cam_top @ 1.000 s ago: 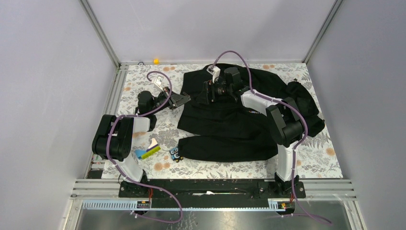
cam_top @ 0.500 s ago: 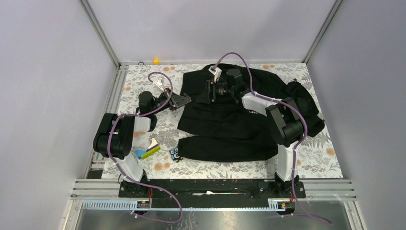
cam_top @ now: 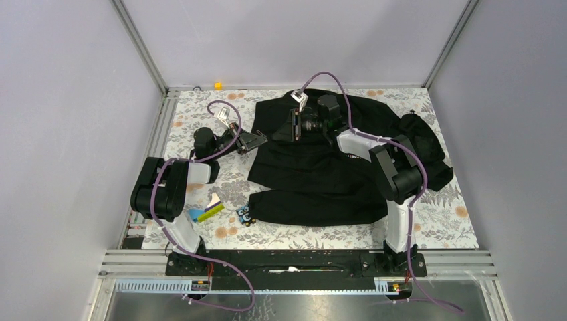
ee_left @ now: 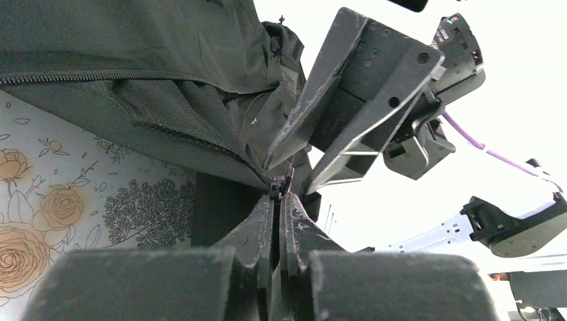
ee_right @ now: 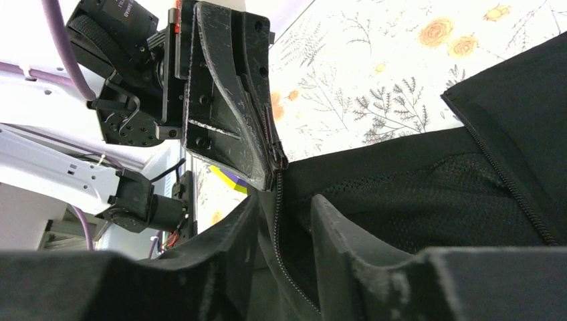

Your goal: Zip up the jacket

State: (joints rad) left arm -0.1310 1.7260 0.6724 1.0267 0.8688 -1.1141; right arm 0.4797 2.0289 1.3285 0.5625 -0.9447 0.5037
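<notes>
The black jacket (cam_top: 321, 174) lies spread on the floral table, its front open. My left gripper (cam_top: 257, 139) is at the jacket's left edge. In the left wrist view (ee_left: 281, 190) it is shut on the end of the zipper edge, with a line of zipper teeth (ee_left: 67, 78) above. My right gripper (cam_top: 289, 126) hovers close to the right of it. In the right wrist view (ee_right: 287, 200) its jaws stand apart, with the zipper teeth (ee_right: 277, 221) running between them along the left finger. The left gripper's fingers (ee_right: 227, 114) show just ahead, tip to tip.
A small owl toy (cam_top: 245, 215), a yellow and blue card (cam_top: 206, 212) and a white scrap (cam_top: 214, 199) lie left of the jacket's lower sleeve. A small orange cube (cam_top: 217, 85) sits at the back edge. Metal frame posts and walls surround the table.
My right gripper has shifted a little left and toward the back, closer to the left gripper. The left gripper has stayed in place on the jacket edge.
</notes>
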